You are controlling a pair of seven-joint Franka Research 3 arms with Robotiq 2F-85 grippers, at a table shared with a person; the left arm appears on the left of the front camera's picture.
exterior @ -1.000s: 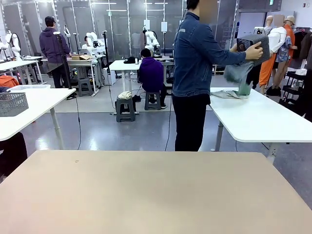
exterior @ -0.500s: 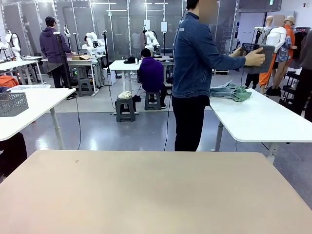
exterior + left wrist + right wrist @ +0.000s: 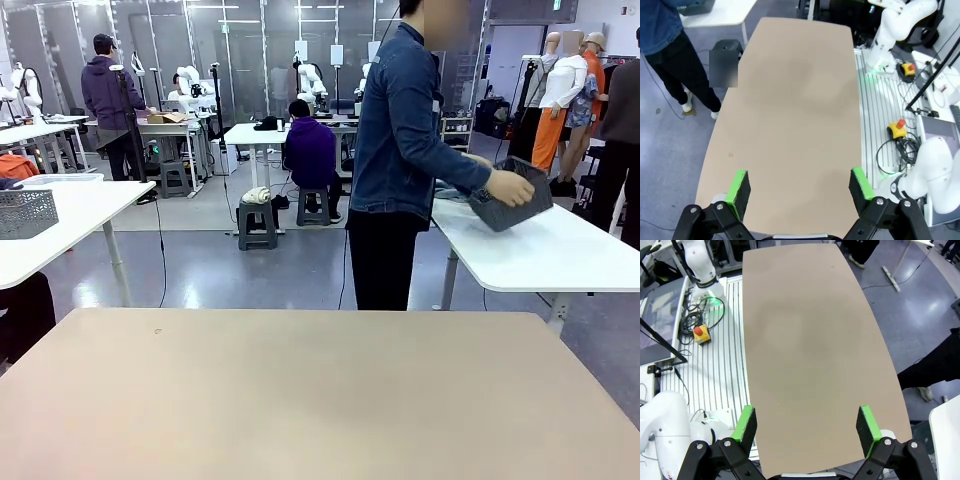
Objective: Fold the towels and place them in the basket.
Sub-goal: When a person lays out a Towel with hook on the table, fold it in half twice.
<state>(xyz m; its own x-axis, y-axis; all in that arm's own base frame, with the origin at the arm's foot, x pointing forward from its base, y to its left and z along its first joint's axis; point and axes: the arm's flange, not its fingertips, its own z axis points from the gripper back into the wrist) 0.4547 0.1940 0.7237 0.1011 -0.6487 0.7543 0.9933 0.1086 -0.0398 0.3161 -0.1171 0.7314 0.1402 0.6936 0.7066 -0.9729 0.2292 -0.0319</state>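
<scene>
Well, L claw [image 3: 800,186], R claw [image 3: 803,426] agape over tan tbl [image 3: 790,100] — hand [image 3: 511,187] grips basket [image 3: 522,210] rim.

The person [image 3: 400,150] at the far edge of the plain beige rectangular tabletop [image 3: 300,400] wore a long-sleeved mid-blue denim jacket and black trousers. Above that tabletop, the left gripper [image 3: 800,185] and the right gripper [image 3: 805,424] each had black angular linkage fingers with round silver screws at the joints and bright green rectangular pads [image 3: 738,186] at the tips. Beside the tabletop's near edge, the arm links [image 3: 932,172] were smooth, rounded and white.
</scene>
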